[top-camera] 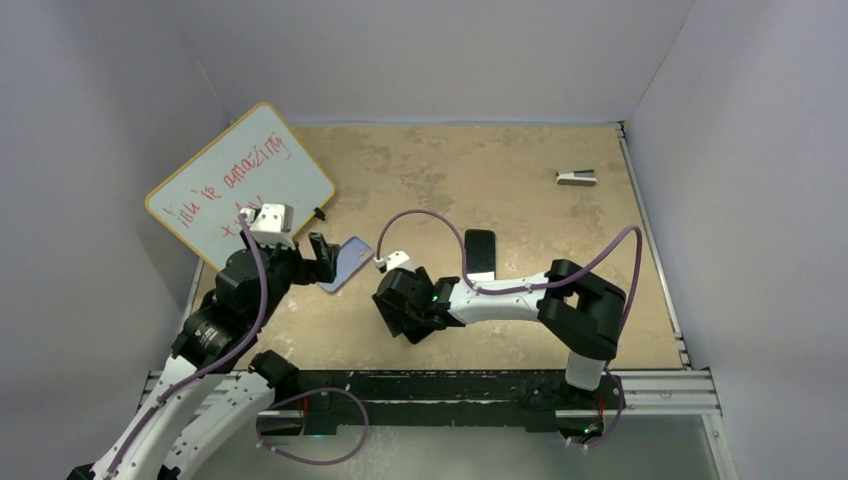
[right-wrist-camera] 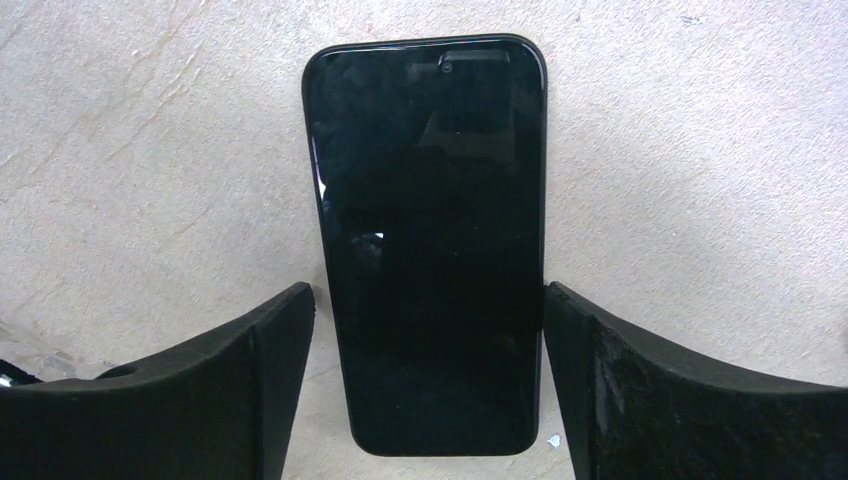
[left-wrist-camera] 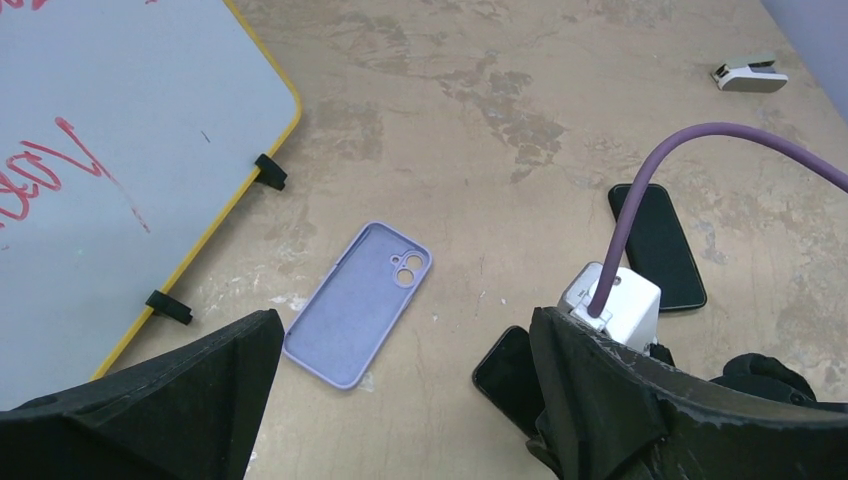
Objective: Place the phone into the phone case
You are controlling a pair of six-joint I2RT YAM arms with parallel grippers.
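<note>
Closest up are the left gripper's [left-wrist-camera: 405, 322] black fingers, spread wide apart with nothing in them, hovering over the tan table [top-camera: 500, 160]. Starting from the left, there's a whiteboard [left-wrist-camera: 110, 170] with a yellow rim, red scribble and a couple of black clips on its edge. Just right of that edge, the phone case [left-wrist-camera: 358, 302] lies flat on the table, pale lavender, hollow side up, with the camera cutout at the far end. It's empty and sits between the left fingers in the wrist view, with neither of them touching it. Next over, the right gripper [right-wrist-camera: 428, 292] is down low with a purple cable [left-wrist-camera: 640, 190] looping off its wrist. Its jaws are apart and straddle the phone [right-wrist-camera: 430, 240], which lies face up on the table, all glossy black. There's a sliver of table showing by one finger, and the other looks right up against the phone's edge, though I honestly can't tell if it touches. So the phone is near the case but not in it. Further right, a second black phone [left-wrist-camera: 657, 245] lies flat on its own. Way off at the far right there's a small pale stapler-looking thing [left-wrist-camera: 750, 76].
</note>
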